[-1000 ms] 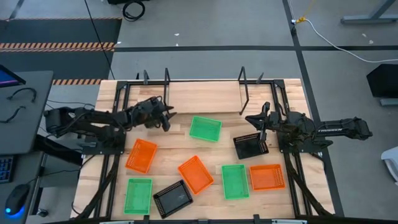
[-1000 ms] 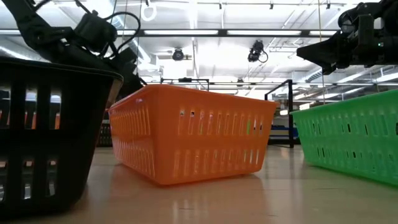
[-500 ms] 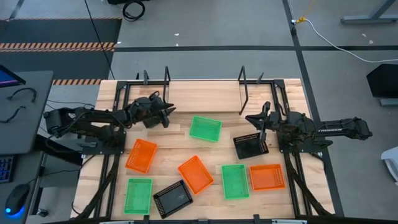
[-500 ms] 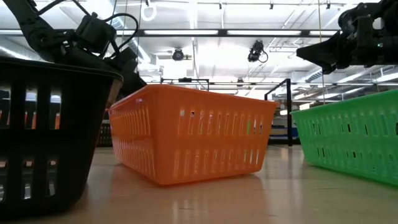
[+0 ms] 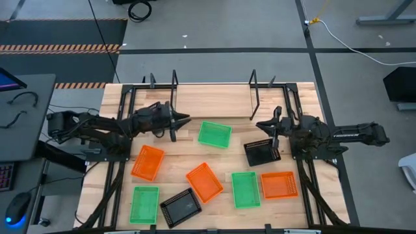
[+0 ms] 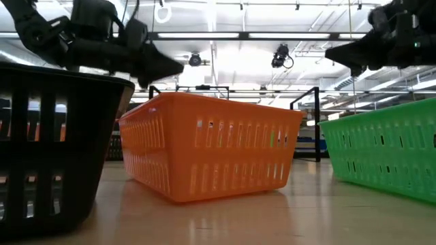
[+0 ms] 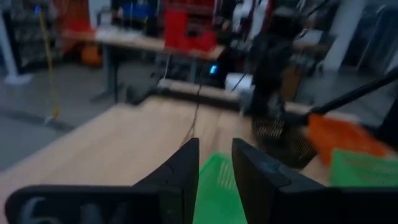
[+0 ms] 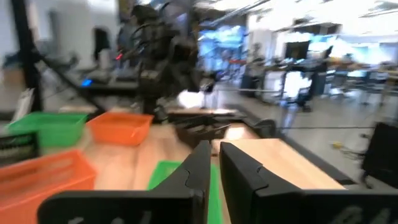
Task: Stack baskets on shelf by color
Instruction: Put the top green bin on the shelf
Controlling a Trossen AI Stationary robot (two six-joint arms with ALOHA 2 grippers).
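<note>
Your nine mesh-walled baskets lie scattered flat on the tabletop (image 5: pixel 227 104): three green (image 5: pixel 214 134), three orange (image 5: pixel 205 182), three black (image 5: pixel 262 153). Left pincer (image 5: pixel 186 119) hovers narrowly parted, holding nothing; right pincer (image 5: pixel 260 123) likewise.

Grey floor (image 5: pixel 214 62) around the wooden worktop (image 5: pixel 214 97), striped hazard tape (image 5: pixel 58 47) at ten o'clock, white cable (image 5: pixel 351 40) at two o'clock, ceiling strip lights (image 6: pixel 204 35)

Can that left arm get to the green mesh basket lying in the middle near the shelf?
Probably yes. The left gripper hangs just beside the green perforated plastic basket, pointing at it, with bare wooden tabletop between them and nothing held in its fingers.
</note>
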